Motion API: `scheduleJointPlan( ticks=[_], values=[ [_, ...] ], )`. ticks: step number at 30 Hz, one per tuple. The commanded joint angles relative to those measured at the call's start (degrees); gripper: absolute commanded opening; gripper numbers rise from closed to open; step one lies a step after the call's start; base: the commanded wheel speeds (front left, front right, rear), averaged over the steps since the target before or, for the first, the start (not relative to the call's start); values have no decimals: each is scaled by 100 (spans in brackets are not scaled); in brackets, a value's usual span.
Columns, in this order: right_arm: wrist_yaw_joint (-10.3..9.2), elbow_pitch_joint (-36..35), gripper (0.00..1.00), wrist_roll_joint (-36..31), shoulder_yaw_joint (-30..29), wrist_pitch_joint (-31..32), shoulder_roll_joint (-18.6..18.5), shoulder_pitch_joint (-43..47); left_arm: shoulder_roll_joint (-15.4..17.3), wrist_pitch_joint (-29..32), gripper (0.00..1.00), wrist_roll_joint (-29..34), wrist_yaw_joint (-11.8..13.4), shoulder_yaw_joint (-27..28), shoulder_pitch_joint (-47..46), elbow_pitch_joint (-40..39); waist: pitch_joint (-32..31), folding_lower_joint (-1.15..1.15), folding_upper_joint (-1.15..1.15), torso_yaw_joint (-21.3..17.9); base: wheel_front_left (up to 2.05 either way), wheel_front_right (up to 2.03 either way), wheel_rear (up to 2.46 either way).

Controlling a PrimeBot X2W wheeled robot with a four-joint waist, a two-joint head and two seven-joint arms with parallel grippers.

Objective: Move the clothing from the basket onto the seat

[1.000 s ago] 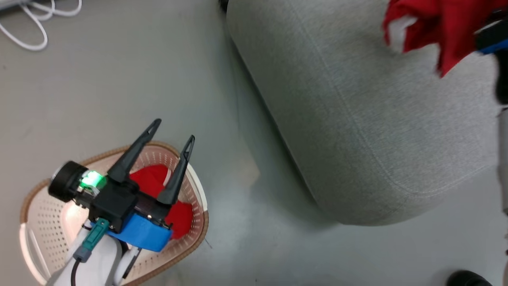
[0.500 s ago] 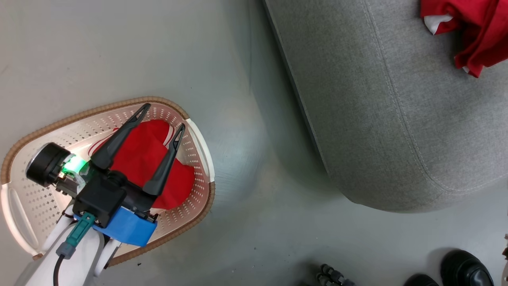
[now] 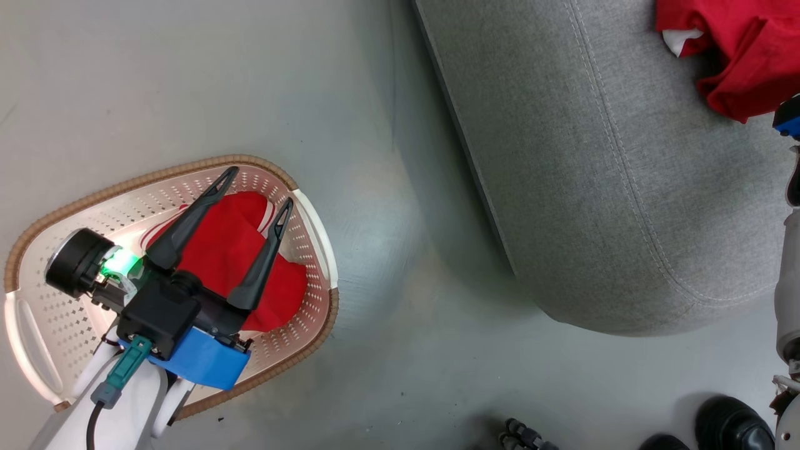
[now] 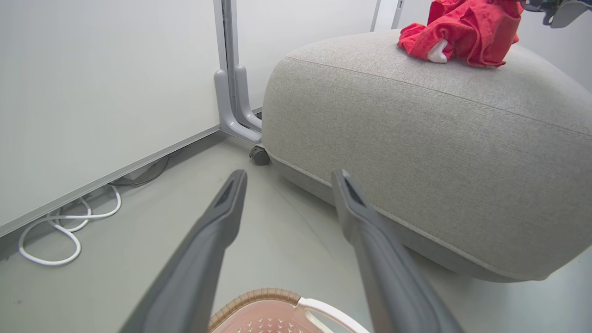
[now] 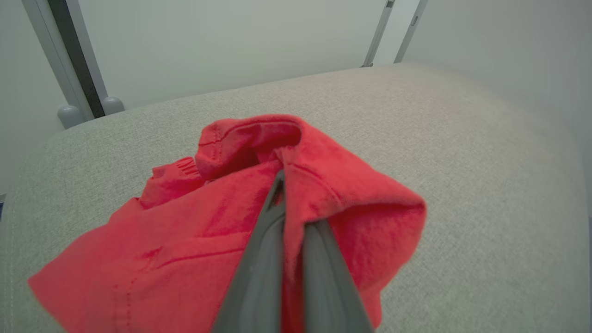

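Clothing (image 5: 217,231) on seat (image 5: 462,162) in right jaws; left jaws spread

The basket (image 3: 119,209), cream-white and perforated, with a brown woven-look rim and white handles, is set upright on the floor to the left of the seat (image 3: 594,187), apart from it. A crumpled red garment (image 3: 222,247) with white trim is laid in its right end. At the far right of the light-grey, seam-stitched seat a second red garment (image 3: 737,56) is bunched, one fold pinched in the closed jaws of the right gripper (image 5: 283,185).
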Motion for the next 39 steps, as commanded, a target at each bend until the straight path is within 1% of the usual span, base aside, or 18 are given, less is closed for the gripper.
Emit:
scheduleJointPlan(
  ticks=[1, 2, 3, 4, 5, 6, 12, 20, 24, 29, 33, 38, 39],
  values=[
    [1, 31, 10, -49, -31, -19, -3, -31, -25, -27, 100, -14, -8, -14, -71, 22, -36, -1, 0, 16, 0, 0, 0],
    [1, 33, 18, -47, -43, -19, 8, -42, -33, -27, 100, -17, -9, -19, -75, 32, -53, -1, 0, 25, 0, 0, 0],
    [1, 29, 37, -62, -54, -19, 15, -33, -43, -27, 100, -22, -10, -24, -81, 47, -82, -1, 0, 38, 0, 0, 0],
    [1, 15, 41, -81, -56, -19, 20, -11, -63, -27, 100, -31, -12, -33, -86, 61, -112, -1, 0, 56, 0, 0, 0],
    [1, -4, 91, -87, -47, -19, 29, 16, -86, -27, 100, -36, -13, -39, -94, 71, -146, -1, 0, 77, 0, 0, 0],
    [1, -21, 100, -108, -43, -19, 32, 49, -116, -27, 100, -42, -13, -39, -98, 79, -180, -1, 0, 97, 0, 0, 0],
    [1, -126, 100, -172, 24, -19, 13, 317, -370, -27, 100, -100, -16, -2, -70, 208, -549, -1, 0, 265, 0, 0, 0],
    [1, -307, 100, -340, 149, -19, -82, 1175, -1015, -27, 100, -244, -36, 117, 235, 478, -1503, -1, 0, 658, 0, 0, 0],
    [1, -573, 100, -230, 290, -19, -50, 1680, -1371, -27, 100, -310, -45, 252, 512, 647, -2060, -1, 0, 883, 0, 0, 0],
    [1, -1050, 100, -116, 711, -19, 130, 2402, -1697, -27, 100, -331, -49, 538, 903, 837, -2681, -1, 0, 1068, 0, 0, 0],
    [1, -1317, 100, 103, 1201, -18, 268, 2892, -1932, -27, 100, -343, -52, 787, 1154, 981, -3051, -1, 0, 1187, 0, 0, 0],
    [1, -1644, 100, 344, 1851, -7, 350, 3345, -2083, -27, 100, -397, -53, 1030, 1386, 1082, -3371, -1, 0, 1325, 0, 0, 0],
    [1, -1644, 100, 344, 1851, -7, 350, 3345, -2083, -27, 100, -397, -53, 1030, 1386, 1082, -3371, -1, 0, 1325, 0, 0, 0]
  ],
)
